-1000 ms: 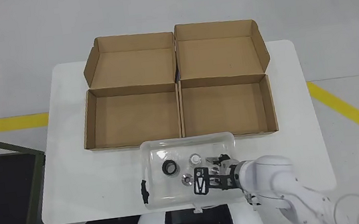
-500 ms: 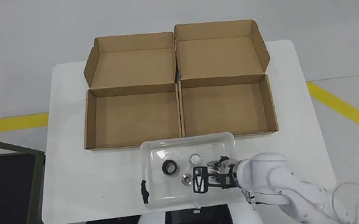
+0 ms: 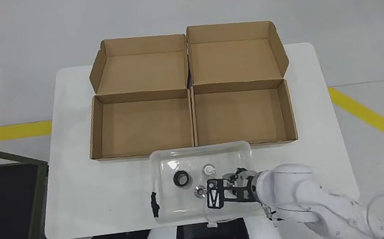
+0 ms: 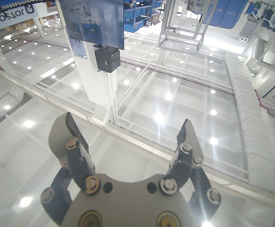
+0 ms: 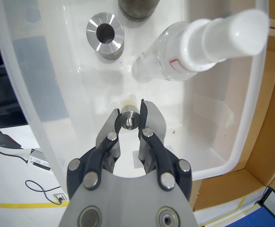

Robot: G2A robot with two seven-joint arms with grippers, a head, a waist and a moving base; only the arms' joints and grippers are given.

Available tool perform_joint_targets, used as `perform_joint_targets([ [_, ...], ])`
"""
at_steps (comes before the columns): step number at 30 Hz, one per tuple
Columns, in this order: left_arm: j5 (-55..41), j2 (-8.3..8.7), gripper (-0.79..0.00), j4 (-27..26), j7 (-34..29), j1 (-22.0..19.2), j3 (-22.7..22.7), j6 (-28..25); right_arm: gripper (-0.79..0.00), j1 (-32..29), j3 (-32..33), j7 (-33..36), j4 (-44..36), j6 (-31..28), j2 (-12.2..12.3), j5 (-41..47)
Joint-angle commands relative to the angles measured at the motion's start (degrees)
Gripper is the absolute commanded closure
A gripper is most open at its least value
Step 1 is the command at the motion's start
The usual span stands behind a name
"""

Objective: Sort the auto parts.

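Right gripper (image 5: 129,113) pinches small metal pin (image 5: 129,123) between fingertips, inside clear bin (image 5: 32,111).

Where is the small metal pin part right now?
In the right wrist view, the small metal pin part is clamped in the right tool inside the clear bin, near the steel bushing and clear bottle.

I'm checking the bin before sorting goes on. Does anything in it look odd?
One thing: a clear bottle with a white cap stands upright in the clear bin, beside a metal bushing. It looks unlike the metal parts around it.
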Motion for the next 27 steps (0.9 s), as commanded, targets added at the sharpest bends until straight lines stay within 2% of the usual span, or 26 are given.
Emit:
perform_joint_targets([
  [1, 0.0, 0.0, -0.785, 0.0, 0.0, 0.0, 0.0, 0.0, 0.0, -0.45, 0.69, 0.17, -1.77, 0.17, 0.44, 0.28],
  [6, 0.0, 0.0, -0.785, 0.0, 0.0, 0.0, 0.0, 0.0, 0.0, -2.38, 4.0, -0.37, -6.6, -0.16, 1.5, 1.4],
  [19, 0.0, 0.0, -0.785, 0.0, 0.0, 0.0, 0.0, 0.0, 0.0, -8.86, 18.56, -13.39, -10.1, -5.03, 3.81, 10.45],
  [27, 0.0, 0.0, -0.785, 0.0, 0.0, 0.0, 0.0, 0.0, 0.0, -9.8, 25.15, -22.16, -8.56, -9.85, 4.58, 16.26],
])
